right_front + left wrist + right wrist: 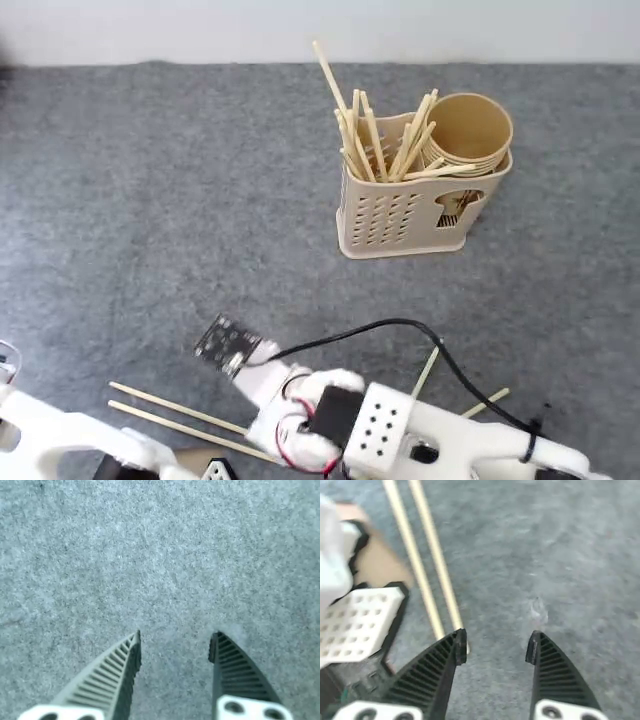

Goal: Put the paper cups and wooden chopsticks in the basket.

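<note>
In the high view we see the basket (400,215) standing upright, far right on the grey mat (150,200). Its left compartment holds a bundle of chopsticks (375,135) on end, fanned out, the longest leaning far left. Its right compartment holds nested cups (470,130), mouths up; how many we cannot tell. Near left a loose pair (170,418) of chopsticks lies flat and side by side, its long axis running from left to near right. The near-right ends of that pair are hidden under the right arm (400,432). Two more sticks (427,370) poke out from behind that arm, pointing far right, with most of their length covered. The left arm (50,432) is cut off at the near-left corner.

In the left wrist view we see the left gripper (175,640) over bare mat. Its ridged jaws are spread apart with nothing between them.

In the right wrist view we see the right gripper (495,637) with its jaws likewise spread and empty, low over the mat. The loose pair (427,565) runs straight away from it, the two sticks parallel. One stick ends right at the tip of a finger (445,665); whether they touch we cannot tell. Beside the pair sits a white perforated part (360,620) of the other arm, blurred. Beyond it is a tan patch we cannot make out.
</note>
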`<state>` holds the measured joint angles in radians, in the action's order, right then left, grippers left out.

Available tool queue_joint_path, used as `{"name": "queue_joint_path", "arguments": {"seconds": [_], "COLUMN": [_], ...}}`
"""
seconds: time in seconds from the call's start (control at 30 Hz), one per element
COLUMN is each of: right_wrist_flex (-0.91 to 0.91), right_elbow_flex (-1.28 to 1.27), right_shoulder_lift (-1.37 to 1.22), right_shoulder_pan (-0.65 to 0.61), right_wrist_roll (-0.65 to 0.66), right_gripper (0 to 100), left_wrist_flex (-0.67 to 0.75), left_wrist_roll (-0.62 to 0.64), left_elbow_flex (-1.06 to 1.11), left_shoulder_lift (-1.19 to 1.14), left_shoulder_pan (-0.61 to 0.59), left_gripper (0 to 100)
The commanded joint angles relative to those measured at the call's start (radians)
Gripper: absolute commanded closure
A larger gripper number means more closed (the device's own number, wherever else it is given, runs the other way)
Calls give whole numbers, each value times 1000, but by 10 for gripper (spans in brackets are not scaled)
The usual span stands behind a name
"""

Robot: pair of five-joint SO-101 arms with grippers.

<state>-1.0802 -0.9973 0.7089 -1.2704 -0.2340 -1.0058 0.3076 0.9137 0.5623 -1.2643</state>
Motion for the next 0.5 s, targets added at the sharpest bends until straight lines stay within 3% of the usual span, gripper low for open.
{"name": "queue_joint_path", "arguments": {"seconds": [0.0, 0.2, 0.47], "right_wrist_flex": [33, 179, 176], "right_elbow_flex": [14, 38, 189], "right_shoulder_lift": [-90, -346, -501], "right_shoulder_pan": [-47, -53, -128], "right_wrist_roll": [6, 11, 11], "right_gripper": [787, 794, 903], "left_wrist_flex": [18, 18, 18], "left_wrist_roll": [-6, -6, -6], "left_elbow_flex": [-2, -2, -4], "left_shoulder_lift": [21, 21, 21], "left_shoulder_pan": [-5, -5, -5], "left_gripper": [784, 784, 784]}}
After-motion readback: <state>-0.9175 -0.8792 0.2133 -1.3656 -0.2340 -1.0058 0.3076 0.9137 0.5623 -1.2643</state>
